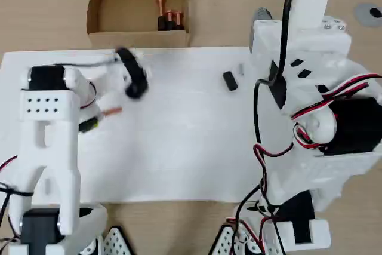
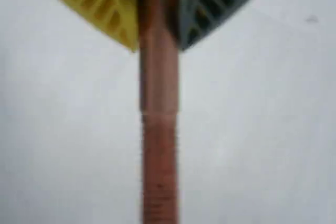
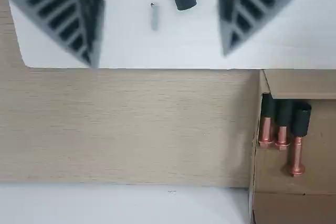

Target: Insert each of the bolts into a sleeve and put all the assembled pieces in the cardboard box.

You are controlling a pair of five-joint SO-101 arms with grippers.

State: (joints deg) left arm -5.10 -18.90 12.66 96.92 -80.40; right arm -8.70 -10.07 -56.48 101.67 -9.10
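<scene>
- left gripper (image 2: 157, 43) clamped on the slim copper-coloured metal bolt (image 2: 159, 129) by the white mat (image 1: 179, 147)'s left edge, long axis sideways, threaded end pointing mid-mat
- right gripper (image 3: 160, 53) jaws apart

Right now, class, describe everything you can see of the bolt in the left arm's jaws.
The bolt is a slim, copper-coloured rod that looks like metal, with a smooth shank near the grip and thread toward its free end. Its head is hidden. The left jaws, one yellow and one dark grey, are shut on its shank. It sticks out above the white sheet; whether it touches the sheet is unclear.
</scene>
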